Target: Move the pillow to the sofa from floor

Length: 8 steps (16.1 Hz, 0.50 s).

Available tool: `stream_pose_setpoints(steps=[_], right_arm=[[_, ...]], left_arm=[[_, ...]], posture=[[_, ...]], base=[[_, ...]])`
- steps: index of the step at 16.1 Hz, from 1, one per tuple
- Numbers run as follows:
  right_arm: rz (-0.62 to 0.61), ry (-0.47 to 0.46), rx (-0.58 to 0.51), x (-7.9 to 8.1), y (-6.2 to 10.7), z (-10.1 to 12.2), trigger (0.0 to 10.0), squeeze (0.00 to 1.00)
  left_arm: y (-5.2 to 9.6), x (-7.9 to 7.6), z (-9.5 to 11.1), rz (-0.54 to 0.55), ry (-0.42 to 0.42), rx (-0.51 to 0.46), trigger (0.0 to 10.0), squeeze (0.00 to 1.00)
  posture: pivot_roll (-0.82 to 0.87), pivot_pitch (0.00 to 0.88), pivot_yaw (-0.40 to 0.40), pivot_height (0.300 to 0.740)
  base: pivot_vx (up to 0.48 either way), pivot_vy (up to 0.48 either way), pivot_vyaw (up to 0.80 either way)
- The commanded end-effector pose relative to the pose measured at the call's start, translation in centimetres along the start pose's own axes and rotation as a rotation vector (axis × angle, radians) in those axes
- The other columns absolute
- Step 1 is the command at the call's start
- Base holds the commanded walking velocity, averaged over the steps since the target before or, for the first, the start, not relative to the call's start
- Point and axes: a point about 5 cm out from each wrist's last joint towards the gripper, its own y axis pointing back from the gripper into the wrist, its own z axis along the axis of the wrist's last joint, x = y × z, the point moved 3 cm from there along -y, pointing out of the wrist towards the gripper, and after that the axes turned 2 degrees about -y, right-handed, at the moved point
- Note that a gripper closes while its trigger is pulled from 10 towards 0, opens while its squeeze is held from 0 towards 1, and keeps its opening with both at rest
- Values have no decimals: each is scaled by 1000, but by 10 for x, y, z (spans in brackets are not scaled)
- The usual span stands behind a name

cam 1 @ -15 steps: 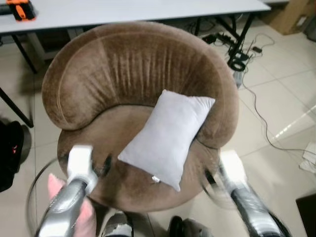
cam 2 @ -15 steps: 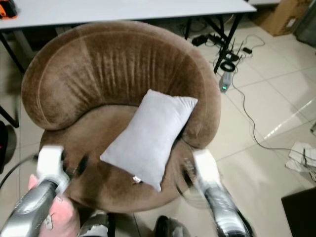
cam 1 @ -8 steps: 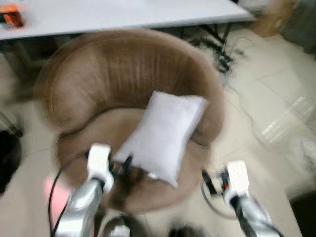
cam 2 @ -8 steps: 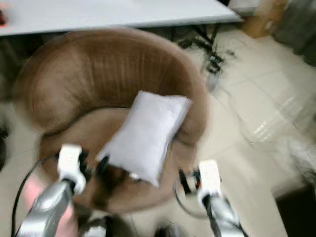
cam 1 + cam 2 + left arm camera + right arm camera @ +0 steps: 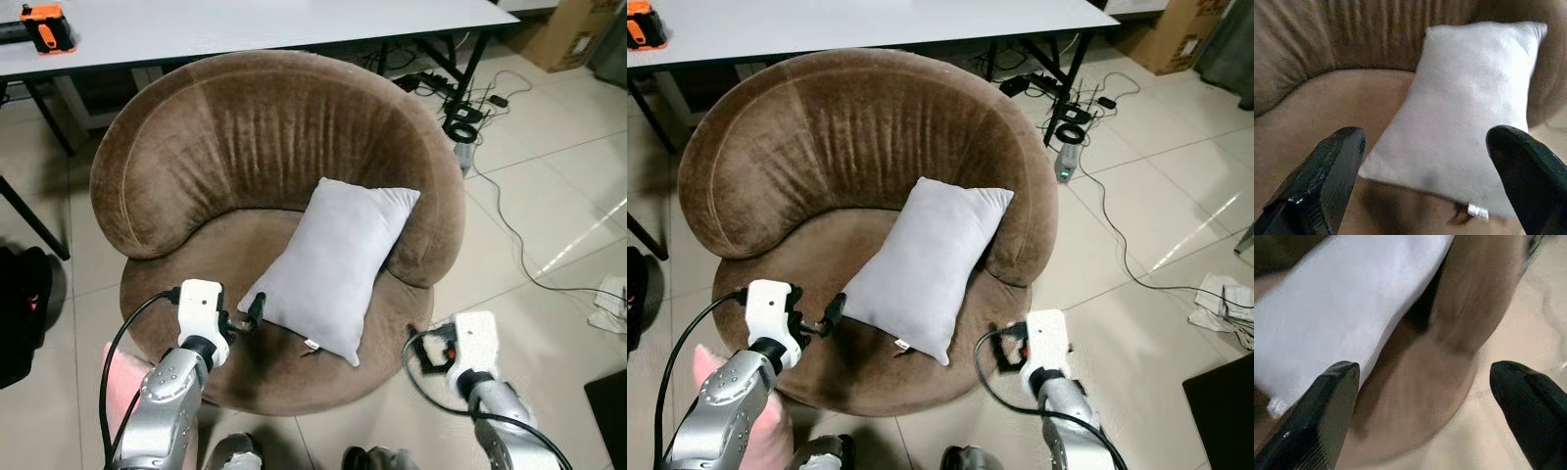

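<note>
Already the pillow (image 5: pixel 336 267) lies on the sofa (image 5: pixel 265 137) seat; both pincers, left pincer (image 5: pixel 247 315) and right pincer (image 5: pixel 1001 349), gape wide and empty. Snagging its near corner could drag it off.

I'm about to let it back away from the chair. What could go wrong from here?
The left pincer, open, sits right by the grey rectangular pillow on the round brown velvet sofa chair; pulling back carelessly might snag it. The pillow leans on the armrest, so it may slide. Black cables on the floor could trip it.
</note>
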Motion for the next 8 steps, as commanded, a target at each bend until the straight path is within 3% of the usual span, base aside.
stream_pose_setpoints(steps=[1, 3, 8], right_arm=[[-33, 27, -66, -8, 4, 12, 10000, 0], [-52, 72, -118, -6, 4, 19, 10000, 0], [-52, 56, -127, 7, -4, 19, 10000, 0]], left_arm=[[4, 2, 4, 18, 14, -34, 10000, 0], [4, -2, 8, 8, 12, -74, 10000, 0], [-5, 0, 13, 1, -26, -83, 10000, 0]], posture=[[90, 142, -65, 740], [93, 152, -66, 740], [109, 129, -44, 740]], base=[[0, 0, 0], [0, 0, 0], [0, 0, 0]])
